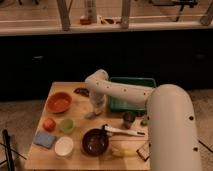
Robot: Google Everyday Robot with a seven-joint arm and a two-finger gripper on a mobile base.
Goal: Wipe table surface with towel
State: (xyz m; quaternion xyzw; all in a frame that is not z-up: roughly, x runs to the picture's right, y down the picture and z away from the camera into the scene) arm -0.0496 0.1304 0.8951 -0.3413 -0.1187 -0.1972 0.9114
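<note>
My gripper [95, 107] points down at the middle of the wooden table [77, 114], at the end of the white arm that reaches in from the right. A small pale grey cloth-like thing [91, 115], which may be the towel, lies on the table right under it. I cannot tell whether the gripper holds it. A blue folded cloth [45, 139] lies at the table's front left, away from the gripper.
An orange bowl [59, 102], a red fruit [49, 124], a green cup [67, 125] and a white bowl [64, 146] sit at the left. A dark bowl [95, 141], utensil [122, 131], dark cup [129, 119] and banana [122, 151] are in front. A green tray [131, 92] stands at the back right.
</note>
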